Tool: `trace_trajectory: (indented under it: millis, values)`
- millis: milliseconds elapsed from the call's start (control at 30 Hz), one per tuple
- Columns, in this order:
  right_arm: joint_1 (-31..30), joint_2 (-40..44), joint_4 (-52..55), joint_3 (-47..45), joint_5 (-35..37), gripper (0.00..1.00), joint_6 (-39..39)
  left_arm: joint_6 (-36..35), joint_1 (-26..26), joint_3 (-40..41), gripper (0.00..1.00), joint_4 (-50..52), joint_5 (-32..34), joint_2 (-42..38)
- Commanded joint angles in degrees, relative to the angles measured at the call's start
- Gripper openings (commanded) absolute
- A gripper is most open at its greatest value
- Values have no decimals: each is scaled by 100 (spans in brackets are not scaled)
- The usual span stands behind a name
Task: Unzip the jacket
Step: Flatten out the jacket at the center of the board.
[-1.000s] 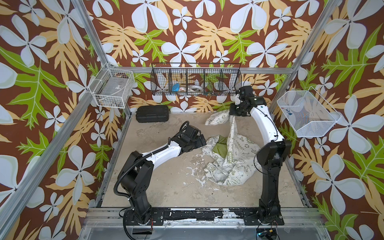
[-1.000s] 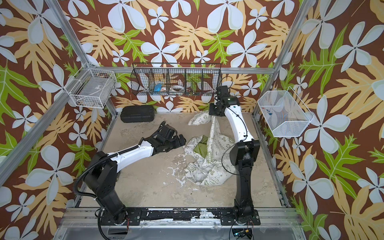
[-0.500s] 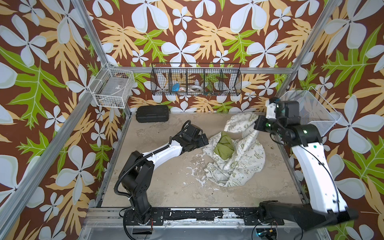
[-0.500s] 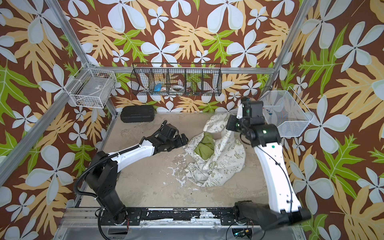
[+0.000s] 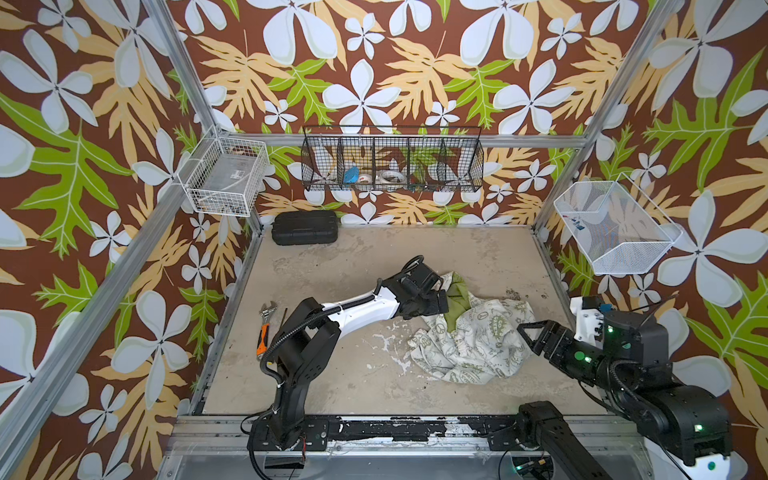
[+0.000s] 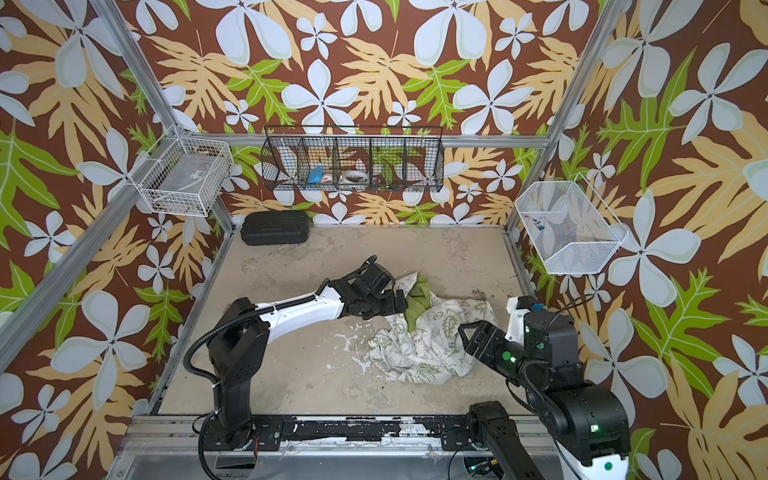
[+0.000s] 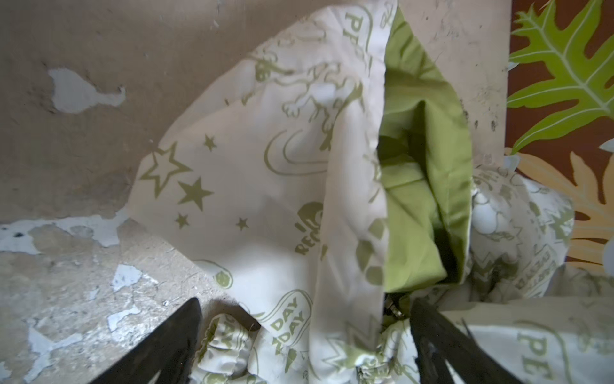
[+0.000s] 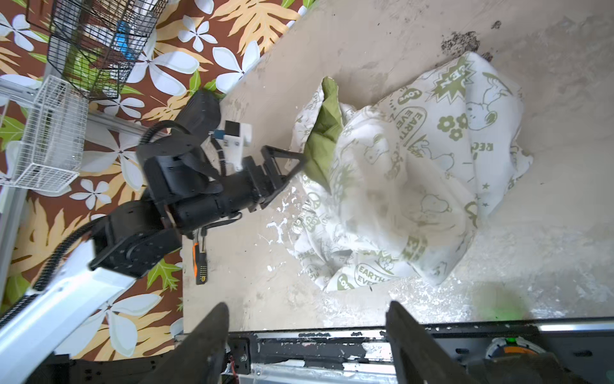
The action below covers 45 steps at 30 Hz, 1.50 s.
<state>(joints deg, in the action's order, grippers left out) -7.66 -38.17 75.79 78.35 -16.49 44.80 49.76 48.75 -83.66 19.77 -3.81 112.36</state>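
Jacket [image 5: 469, 332] lies in a crumpled heap on the counter [image 5: 332, 257], right of the middle, in both top views. That is the big change. A second ago the right arm was holding a strip of it high toward the back of the cell; half a second ago it had swung out to the right, dragging the cloth wider. Now the cloth has dropped back down, with nothing lifting it. The right arm is held high at the near right. The right claw [image 5: 527, 338] is above the heap's right edge with its jaws wide apart and nothing between them, which the right wrist view confirms [image 8: 308, 306]. The left arm has moved right, up to the jacket. The left claw [image 5: 442, 299] is also spread wide at the heap's far left edge, straddling a fold of printed cloth without pinching it [image 7: 304, 301]. The green lining [image 7: 415, 199] shows there through an open fold. At its base sits a small metal piece [image 7: 393, 307] that may be the zipper pull, though it is too small to be sure. With both claws empty, I judge that a pull has just ended. How far the zipper runs open is hidden in the folds, so a fresh grip seems needed. A wrench [image 5: 266, 328] lies well apart on the left.
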Motion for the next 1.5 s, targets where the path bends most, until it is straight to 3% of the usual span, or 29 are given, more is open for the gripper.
trace_trajectory:
  millis: [0,200,400,533,700,867,1000,1167,1233,1333,1467]
  values:
    - [-15,-189,230,165,-32,75,-91,145,-3,-111,95,50,174,198]
    - [-7,-1125,-357,280,663,87,-1183,-172,-39,-879,73,-321,-122,864]
    - [-14,-2581,-1414,1009,956,88,-1774,-406,-536,-1564,17,-776,-704,1156]
    - [27,-3326,-1646,1449,822,86,-2037,-1344,-1034,-2120,0,-709,-276,679]
    - [209,-3502,-1648,880,430,82,-2247,-3007,-1490,-2949,0,-668,-99,-89]
    - [221,-2953,-2465,136,-300,84,-2285,-3675,-1854,-2920,0,-1057,-376,-994]
    - [212,-2918,-3580,237,-620,88,-2592,-4235,-1852,-2878,0,-1249,-1195,-1516]
    - [212,-3149,-5643,-94,-1001,89,-3522,-4666,-1755,-2411,0,-1149,-1928,-2161]
    - [171,-3684,-5603,248,-1381,88,-4043,-5172,-1565,-2091,0,-931,-1982,-2534]
    - [134,-4356,-5519,850,-1599,84,-3873,-5940,-1269,-1716,0,-385,-2044,-2994]
    - [136,-4467,-5853,984,-2144,83,-3810,-5798,-1211,-1243,0,107,-2470,-3443]
